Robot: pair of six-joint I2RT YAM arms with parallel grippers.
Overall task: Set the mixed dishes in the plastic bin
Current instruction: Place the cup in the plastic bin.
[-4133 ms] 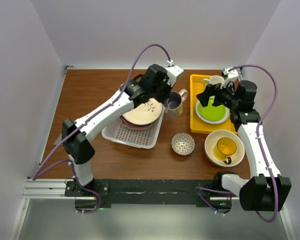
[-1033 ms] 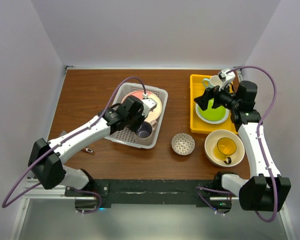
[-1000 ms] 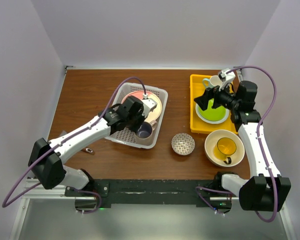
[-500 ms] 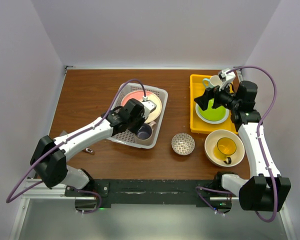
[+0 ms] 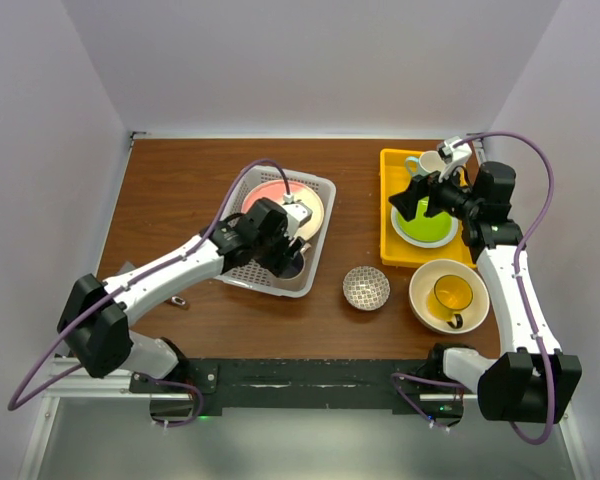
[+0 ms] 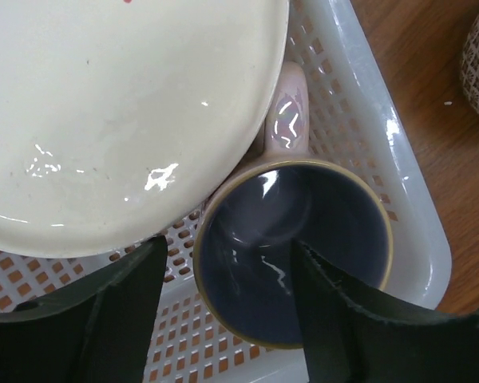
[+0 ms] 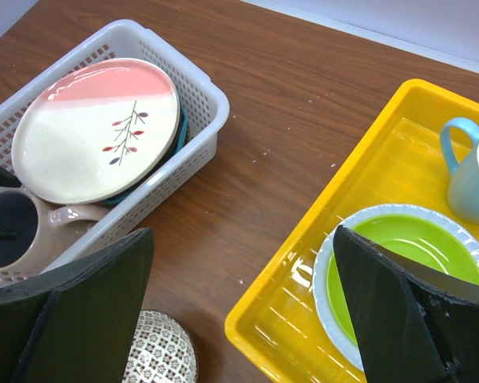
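Left gripper [image 6: 227, 259]: fingers apart and holding nothing. One finger is outside the mug's wall, the other over its hollow.
Beige ceramic mug with a dark blue inside [image 6: 251, 231]: upright, lower middle of the left wrist frame, in a corner of the bin. Its handle meets the plate's rim.
White lattice plastic bin [image 5: 242, 272]: centre-left of the overhead frame, holding the plate and the mug.
Pink-and-cream round plate [image 6: 120, 112]: upper left of the left wrist frame.
Step in hand: likely the release. Rise straight up so the inner finger clears the rim without tipping the mug or nudging the plate.
Small patterned bowl [image 5: 366, 288]: lower centre, on the wood near the bin.
Right gripper [image 7: 243, 239]: fingers wide apart and empty, over the yellow plastic tray [image 5: 389, 255].
Large cream bowl [image 5: 421, 287]: lower right, outside the bin, with a yellow mug [image 5: 452, 298] inside.
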